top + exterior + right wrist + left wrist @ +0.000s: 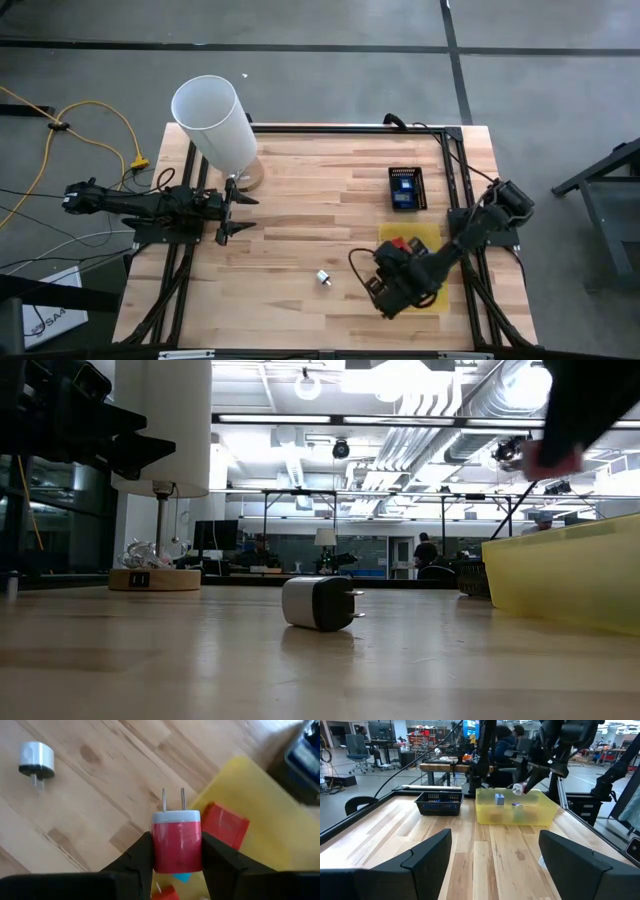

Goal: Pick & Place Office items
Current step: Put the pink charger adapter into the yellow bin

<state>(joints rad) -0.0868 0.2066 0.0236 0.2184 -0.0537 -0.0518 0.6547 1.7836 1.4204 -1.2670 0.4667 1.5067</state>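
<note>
Right now my right gripper [176, 852] is clamped on a red plug adapter [176, 840] with a white top, its two prongs pointing away from my fingers [137, 857]. I hold it above the near edge of the yellow tray [432, 234], where another red block [225, 825] and a cyan piece [182, 878] lie. Beyond, on the bare wood, a white adapter [323, 278] rests on its side, well apart from the tray. Farther off sits a black mesh basket [407, 188]. My left gripper [228, 211] waits across the table with fingers spread wide, holding nothing, beside the tall white cylinder [215, 122].
</note>
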